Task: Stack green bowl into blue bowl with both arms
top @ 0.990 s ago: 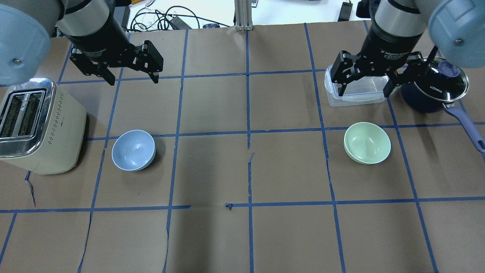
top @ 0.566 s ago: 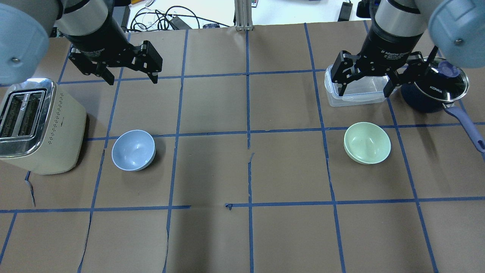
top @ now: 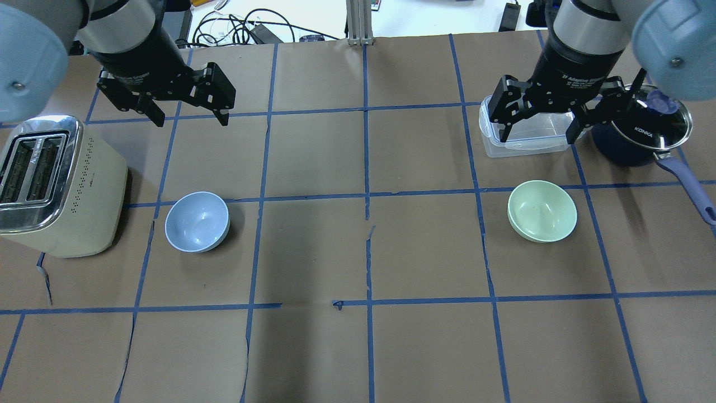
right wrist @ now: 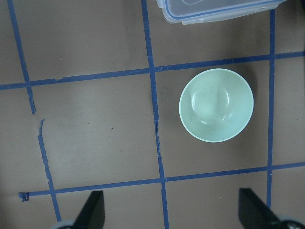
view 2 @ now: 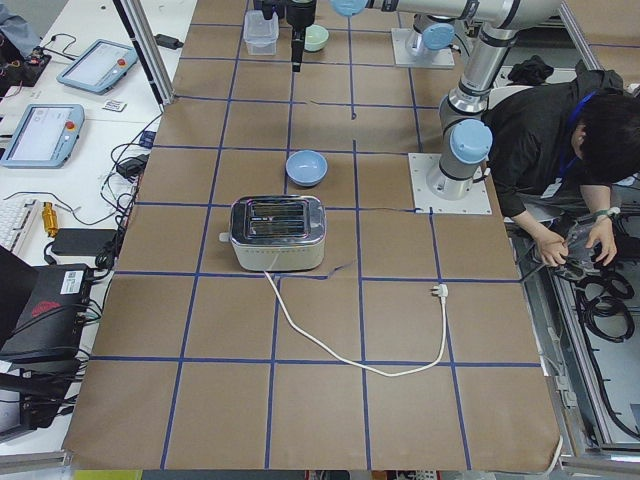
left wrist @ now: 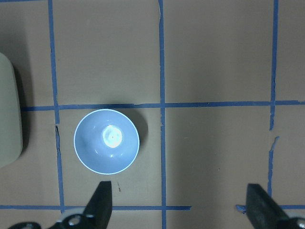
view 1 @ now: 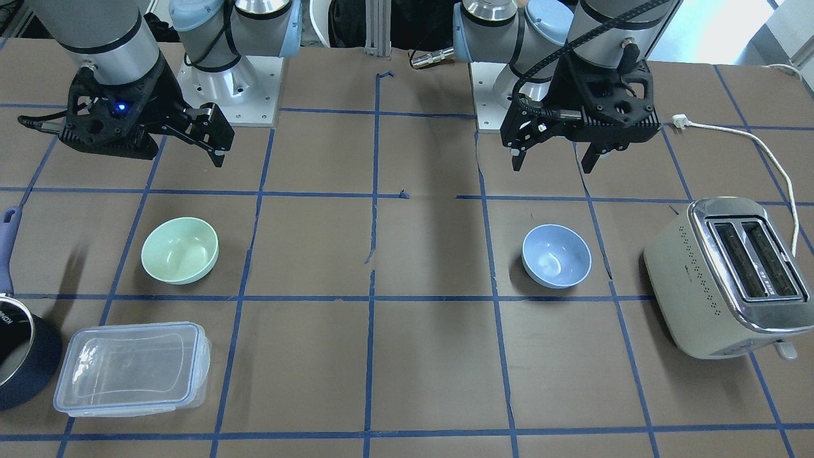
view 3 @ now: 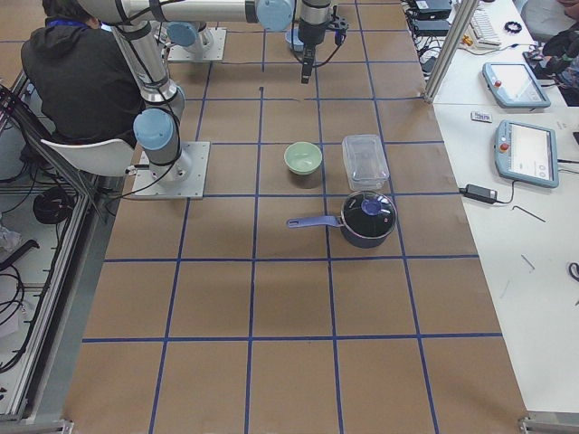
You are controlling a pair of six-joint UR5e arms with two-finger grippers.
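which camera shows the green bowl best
The right wrist-mounted view: the green bowl is large, seen straight down, rim and empty inside clear. Overhead and front-facing views show it whole but smaller; exterior right small; exterior left tiny; left wrist view misses it.

Bare table point(top: 313, 252) stretches between green bowl point(top: 541, 211) and blue bowl point(top: 197, 221); toaster point(top: 56, 184) stands close at the blue one's nine o'clock.
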